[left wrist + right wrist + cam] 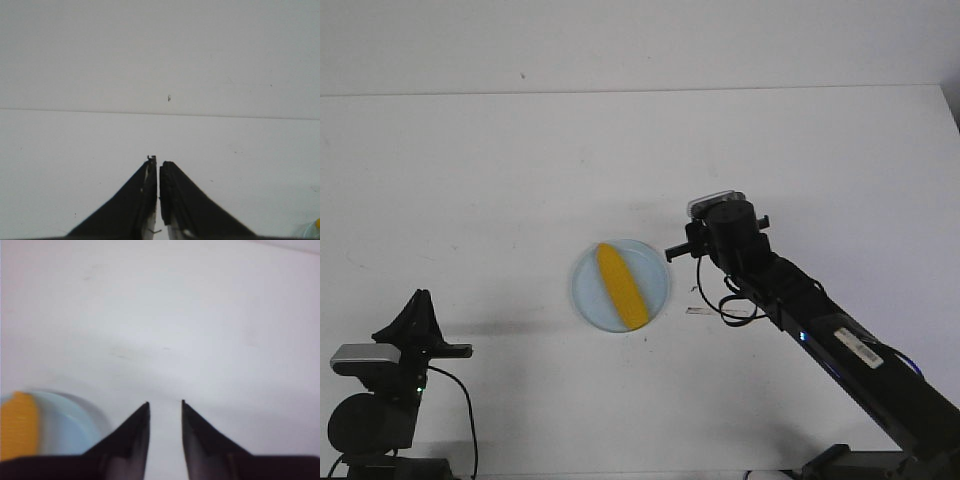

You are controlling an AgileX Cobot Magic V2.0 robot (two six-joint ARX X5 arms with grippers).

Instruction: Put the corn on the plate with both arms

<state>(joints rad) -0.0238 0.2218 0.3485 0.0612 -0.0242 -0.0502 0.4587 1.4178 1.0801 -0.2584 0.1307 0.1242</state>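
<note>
One corn [621,286] lies on one plate [658,272] — right tool [165,407] beside it, parted; left tool [158,165] closed, well apart.

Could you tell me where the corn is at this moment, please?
In the front view the corn lies on the plate near the table's middle, just left of the right gripper, which holds nothing.

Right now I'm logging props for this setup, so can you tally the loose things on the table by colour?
Yellow: 1, the corn.
Pale blue: 1, the plate under it.
Total: 2.
</note>
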